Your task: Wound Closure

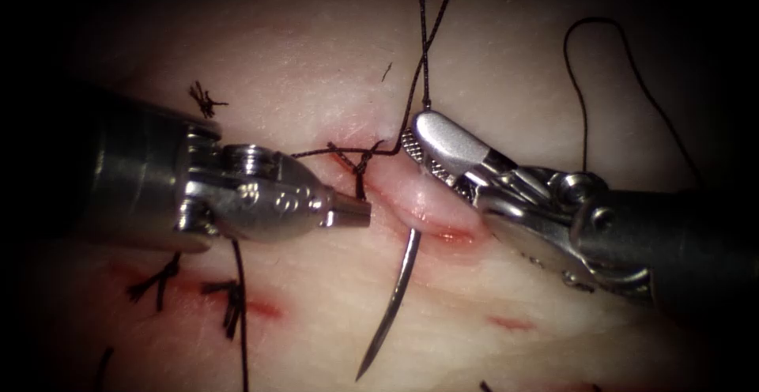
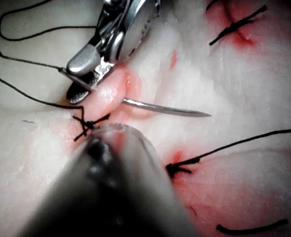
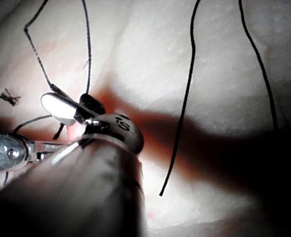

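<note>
Left tool: comes in low from the left, shaft near level, wrist straight. Its jaws are closed, tip just left of the cut, below the knot. Whether anything is pinched between them cannot be told; nothing shows there.

Right tool: comes in from the right, shaft rising toward the cut, wrist bent up and left. Its jaws are parted, the toothed inner face of one visible, with the needle's tail end between them at the tip; in the left wrist view the gap between the jaws is plain, and the needle's tail end crosses it.

Needle: in the tissue. Its point end sticks out below the cut's raised lip and curves down and left, bare and free of both tools; the middle is buried under the lip, and the tail end comes out above, at the right tool's jaws. Held by the right tool.

Thread: dark, runs from the knot up to the top edge and back down to the needle's tail end; another strand loops over the tissue right of the cut.

Knot: sits on the cut, between the two tips.

Cut: pink, lip swollen, red fluid along it.

Tissue: pale, with earlier stitches and cut ends at left.
</note>
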Action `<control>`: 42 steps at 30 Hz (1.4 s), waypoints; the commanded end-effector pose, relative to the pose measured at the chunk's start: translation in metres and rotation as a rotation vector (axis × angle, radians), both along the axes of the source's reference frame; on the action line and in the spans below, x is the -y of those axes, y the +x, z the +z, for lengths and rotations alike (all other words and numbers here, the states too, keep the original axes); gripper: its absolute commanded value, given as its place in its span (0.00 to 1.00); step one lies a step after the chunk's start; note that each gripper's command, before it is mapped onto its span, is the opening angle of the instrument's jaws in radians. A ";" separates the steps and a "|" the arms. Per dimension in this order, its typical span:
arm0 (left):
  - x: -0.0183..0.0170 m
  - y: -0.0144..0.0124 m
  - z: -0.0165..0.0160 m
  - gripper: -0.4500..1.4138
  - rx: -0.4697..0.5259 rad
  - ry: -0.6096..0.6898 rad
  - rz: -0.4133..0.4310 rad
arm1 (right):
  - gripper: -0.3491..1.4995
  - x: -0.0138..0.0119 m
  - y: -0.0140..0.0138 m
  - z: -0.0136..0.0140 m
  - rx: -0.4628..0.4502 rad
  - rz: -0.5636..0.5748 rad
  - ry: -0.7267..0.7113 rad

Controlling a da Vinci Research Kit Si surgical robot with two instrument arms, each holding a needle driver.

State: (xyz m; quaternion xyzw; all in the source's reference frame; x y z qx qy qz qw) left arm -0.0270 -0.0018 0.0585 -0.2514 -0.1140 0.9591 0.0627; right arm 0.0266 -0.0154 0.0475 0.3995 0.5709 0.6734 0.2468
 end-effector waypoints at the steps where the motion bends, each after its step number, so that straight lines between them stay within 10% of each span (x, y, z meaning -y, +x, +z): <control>1: 0.0003 -0.0005 0.0005 0.00 0.018 0.002 0.005 | 0.88 -0.0021 -0.0011 0.0016 0.013 -0.006 -0.018; 15: 0.0012 -0.0014 0.0004 0.07 0.390 -0.103 0.146 | 0.89 -0.0077 -0.0052 0.0040 0.310 -0.283 -0.590; 28: 0.0010 -0.0025 0.0010 0.53 0.614 -0.230 0.219 | 0.87 -0.0073 -0.0059 0.0043 0.327 -0.279 -0.677; 42: 0.0014 -0.0035 0.0018 0.69 0.638 -0.282 0.224 | 0.87 -0.0071 -0.0061 0.0048 0.316 -0.256 -0.689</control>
